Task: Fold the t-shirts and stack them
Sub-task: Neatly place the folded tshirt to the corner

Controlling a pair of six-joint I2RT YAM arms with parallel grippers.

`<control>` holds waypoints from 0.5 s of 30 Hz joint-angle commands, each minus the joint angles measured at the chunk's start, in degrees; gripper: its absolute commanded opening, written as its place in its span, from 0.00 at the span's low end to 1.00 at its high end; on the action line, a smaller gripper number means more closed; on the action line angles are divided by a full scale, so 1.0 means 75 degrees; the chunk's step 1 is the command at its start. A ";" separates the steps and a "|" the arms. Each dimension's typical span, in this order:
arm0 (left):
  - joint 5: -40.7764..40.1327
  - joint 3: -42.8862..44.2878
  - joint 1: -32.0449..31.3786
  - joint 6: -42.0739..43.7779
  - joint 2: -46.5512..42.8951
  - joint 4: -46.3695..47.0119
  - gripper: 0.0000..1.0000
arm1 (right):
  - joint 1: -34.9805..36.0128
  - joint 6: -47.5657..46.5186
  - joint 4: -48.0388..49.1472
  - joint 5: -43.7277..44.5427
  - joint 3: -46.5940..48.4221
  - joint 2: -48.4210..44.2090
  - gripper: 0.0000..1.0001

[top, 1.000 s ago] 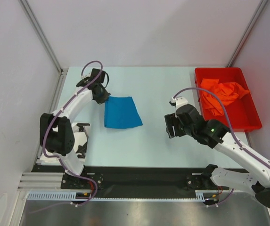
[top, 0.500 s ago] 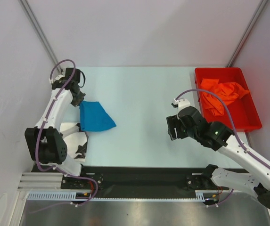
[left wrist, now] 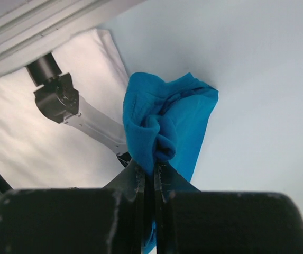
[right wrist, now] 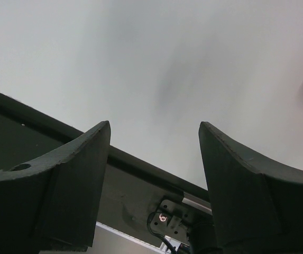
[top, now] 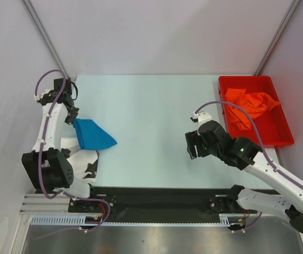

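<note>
The left end effector (top: 74,121) gripped the blue t-shirt (top: 94,136) tightly over the pale counter (top: 151,106), while the right end effector (top: 192,146) stood open and empty near the red bin (top: 254,79).

Pale bluish table (top: 156,100) between plain white walls (top: 156,32), grey corner posts (top: 45,39), even soft light.

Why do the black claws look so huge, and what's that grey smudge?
Right wrist view: the open right gripper sits near the lens, so its fingers loom large; same view, the smudge is a soft shadow on the table.
</note>
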 commanded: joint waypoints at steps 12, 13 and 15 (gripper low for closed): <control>-0.0198 0.0723 0.1240 0.0004 -0.0029 0.0051 0.01 | 0.0182 0.0043 -0.0142 -0.0056 0.0213 0.0019 0.73; -0.0139 0.0828 0.1299 -0.0042 0.0030 0.0004 0.00 | 0.0183 0.0055 -0.0142 -0.0044 0.0225 0.0031 0.73; -0.0127 0.0829 0.1474 -0.0218 0.0030 -0.0055 0.00 | 0.0206 0.0055 -0.0154 -0.0079 0.0225 0.0031 0.73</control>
